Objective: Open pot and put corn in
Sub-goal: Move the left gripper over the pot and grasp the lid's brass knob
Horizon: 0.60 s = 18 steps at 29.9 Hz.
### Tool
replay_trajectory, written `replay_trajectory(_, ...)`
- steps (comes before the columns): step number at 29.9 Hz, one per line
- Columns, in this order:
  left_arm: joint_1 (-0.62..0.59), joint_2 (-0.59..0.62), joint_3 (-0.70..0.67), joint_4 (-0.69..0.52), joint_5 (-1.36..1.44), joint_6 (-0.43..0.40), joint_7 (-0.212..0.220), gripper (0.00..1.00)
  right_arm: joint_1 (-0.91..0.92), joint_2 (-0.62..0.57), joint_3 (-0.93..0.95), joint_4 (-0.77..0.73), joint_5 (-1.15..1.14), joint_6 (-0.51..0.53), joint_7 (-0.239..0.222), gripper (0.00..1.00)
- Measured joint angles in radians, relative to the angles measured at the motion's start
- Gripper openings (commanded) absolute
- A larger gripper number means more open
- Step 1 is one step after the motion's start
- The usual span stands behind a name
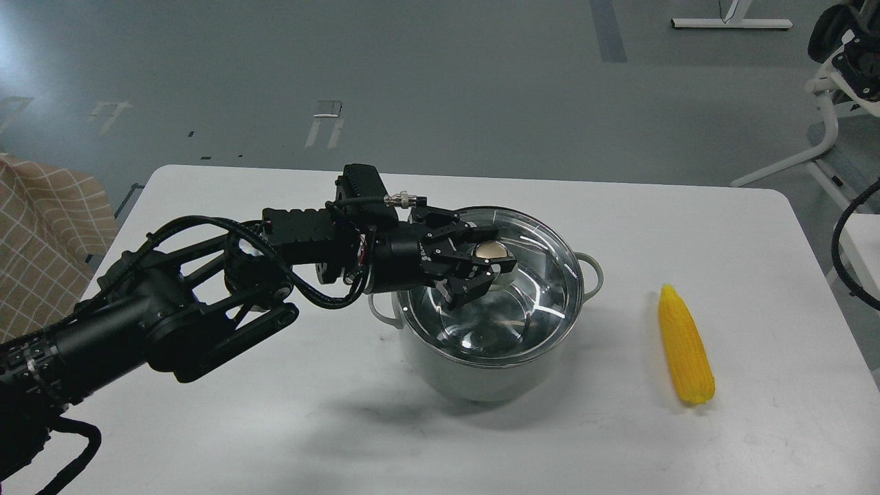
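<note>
The pale grey-white pot (481, 375) stands in the middle of the white table (619, 440), covered by its round glass lid (529, 302). My left gripper (485, 261) reaches in from the left over the lid, and its fingers are closed around the brass-coloured knob (493, 250) at the lid's centre. The lid rests flat on the pot's rim. The yellow corn (684, 354) lies on the table to the right of the pot, well apart from it, with its tapered end pointing away from me. My right gripper is out of view.
A checked beige cloth (41, 234) is off the table's left edge. A white stand with black gear (832, 117) and a black cable (842, 254) are beyond the right edge. The table's right edge is near the corn.
</note>
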Motion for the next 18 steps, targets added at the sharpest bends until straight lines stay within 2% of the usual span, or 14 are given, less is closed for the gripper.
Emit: replay_trajectory(18, 0.025, -0.001, -0.001, 0.000, 0.000, 0.003, 0.000, 0.47, 0.002, 0.003, -0.003, 0.000, 0.000, 0.000, 0.000, 1.00)
